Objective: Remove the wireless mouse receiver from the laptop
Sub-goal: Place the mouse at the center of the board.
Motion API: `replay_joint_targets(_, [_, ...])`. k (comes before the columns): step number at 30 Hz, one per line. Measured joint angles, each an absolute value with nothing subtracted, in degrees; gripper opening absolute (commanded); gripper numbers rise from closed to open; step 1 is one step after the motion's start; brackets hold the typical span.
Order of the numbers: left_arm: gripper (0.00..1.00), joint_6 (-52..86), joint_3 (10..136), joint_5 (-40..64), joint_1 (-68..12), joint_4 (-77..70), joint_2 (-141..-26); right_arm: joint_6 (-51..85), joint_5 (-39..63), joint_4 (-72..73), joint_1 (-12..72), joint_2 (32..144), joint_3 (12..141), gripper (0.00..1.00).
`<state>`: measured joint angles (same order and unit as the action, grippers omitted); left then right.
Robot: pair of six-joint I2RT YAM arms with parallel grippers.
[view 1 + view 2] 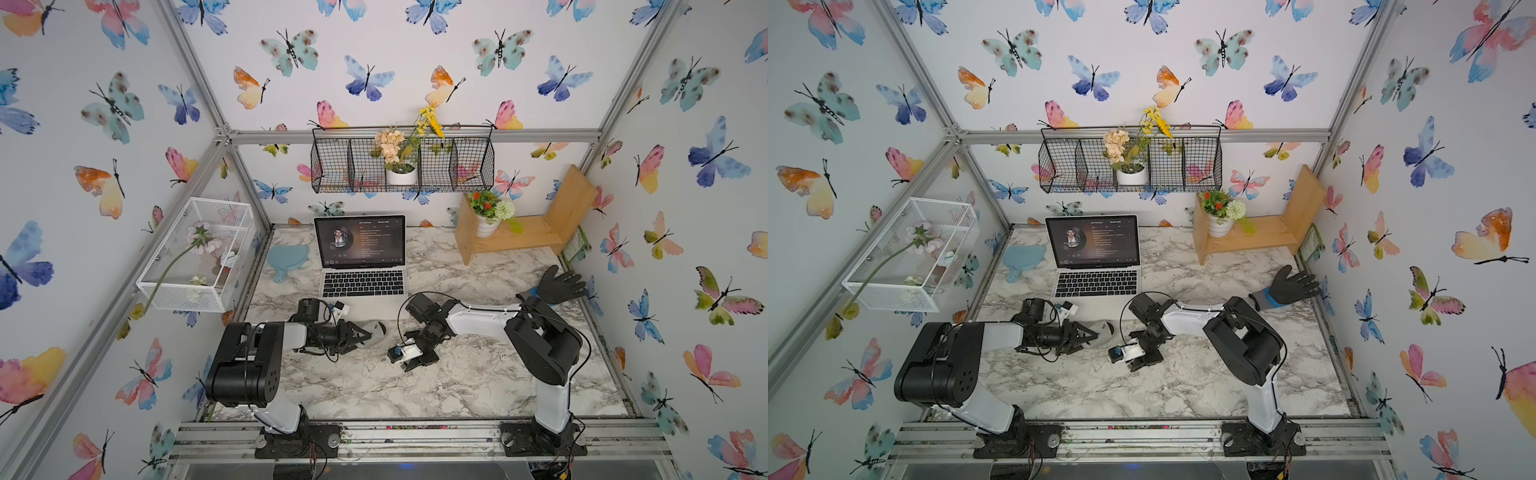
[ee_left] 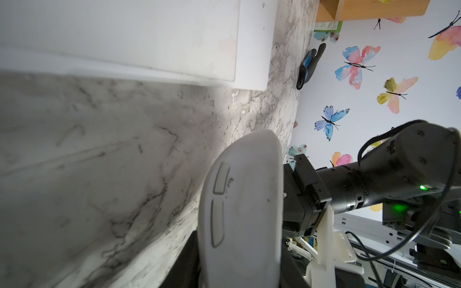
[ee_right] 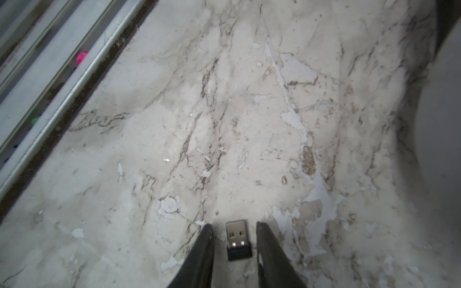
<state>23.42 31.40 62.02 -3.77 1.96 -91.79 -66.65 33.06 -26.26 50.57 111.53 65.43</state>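
Observation:
The wireless mouse receiver point(image 3: 238, 240), a tiny black stub with a metal USB plug, lies flat on the marble table in the right wrist view. My right gripper point(image 3: 234, 225) stands open over it, one dark finger on each side with a gap to both. In both top views this gripper point(image 1: 409, 366) point(image 1: 1133, 365) points down in front of the laptop point(image 1: 361, 266) point(image 1: 1096, 266), and the receiver is hidden under it. My left gripper point(image 1: 368, 332) point(image 2: 239, 274) is shut on the grey mouse point(image 1: 377, 330) point(image 2: 244, 199) near the laptop's front edge point(image 2: 149, 37).
A black glove point(image 1: 559, 284) lies at the right wall. A wooden shelf point(image 1: 523, 237) with a flower pot stands at the back right. A blue mat point(image 1: 286, 257) lies left of the laptop. A white wire basket point(image 1: 195, 253) hangs on the left wall. The metal front rail point(image 3: 50, 82) borders the table.

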Motion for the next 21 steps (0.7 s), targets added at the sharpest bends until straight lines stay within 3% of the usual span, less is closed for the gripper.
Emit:
replay_joint_targets(14, [0.02,23.4,31.4,62.0,-3.8,1.9,-92.0,-66.5,33.1,-26.6,50.6,111.5,65.5,0.20])
replay_joint_targets(18, [0.03,23.4,31.4,62.0,-3.8,1.9,-92.0,-66.3,33.1,-26.9,50.7,111.6,65.7,0.31])
replay_joint_targets(21, [0.03,23.4,31.4,62.0,-3.9,1.9,-92.2,-65.5,33.0,-27.3,50.7,111.7,66.2,0.33])
